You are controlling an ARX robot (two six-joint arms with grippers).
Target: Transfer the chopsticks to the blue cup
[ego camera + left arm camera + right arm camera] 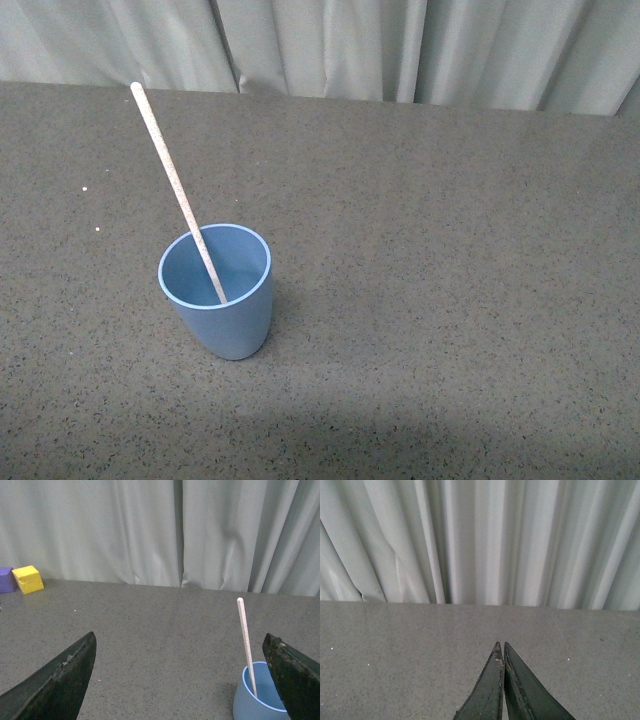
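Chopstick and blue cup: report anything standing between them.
Nothing does. The chopstick already stands inside the blue cup, leaning on its rim. The left gripper is open and empty, the right gripper shut and empty, both clear of the cup.

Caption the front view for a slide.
Chopstick leaning inside the blue cup on a grey speckled table.

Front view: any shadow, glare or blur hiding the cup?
Front view: sharp, even light; the blue cup and chopstick read clearly; a dim shadow band crosses the table's near edge. Left wrist view: sharp too, with dark end effector fingers at the corners.
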